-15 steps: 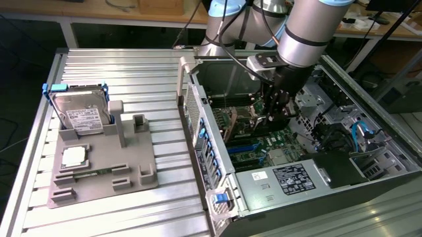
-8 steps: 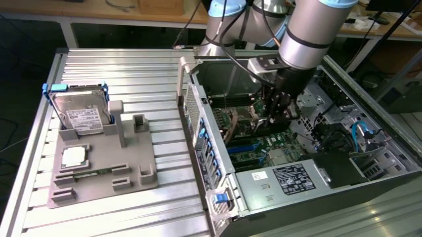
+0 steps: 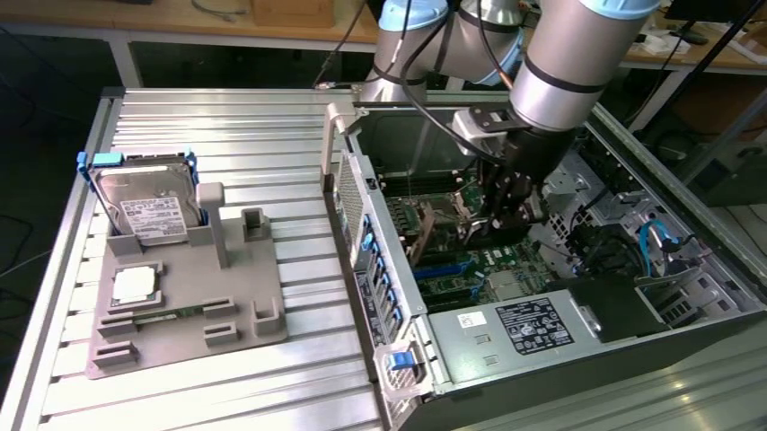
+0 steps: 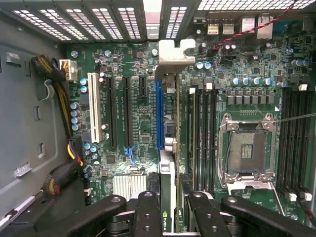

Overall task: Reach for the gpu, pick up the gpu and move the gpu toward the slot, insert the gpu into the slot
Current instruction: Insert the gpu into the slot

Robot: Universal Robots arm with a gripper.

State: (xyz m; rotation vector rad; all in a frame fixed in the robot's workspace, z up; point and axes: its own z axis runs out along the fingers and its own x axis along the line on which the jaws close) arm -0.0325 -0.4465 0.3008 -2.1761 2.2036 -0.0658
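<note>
The gpu (image 4: pixel 167 173) hangs on edge close over the blue slot (image 4: pixel 159 116) on the green board (image 4: pixel 140 128). My gripper (image 4: pixel 173 219) pinches it, jaws partly closed around the card. I think this is the putting-in step; the card needs lining up straight with the slot.

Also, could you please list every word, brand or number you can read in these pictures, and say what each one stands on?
"NVIDIA", beside its logo, on the edge of the gpu in the wrist view.
Label on the power supply: print too small to read.
White label on the hard drive: too small to read.
White lettering on the motherboard: too small to read.
</note>
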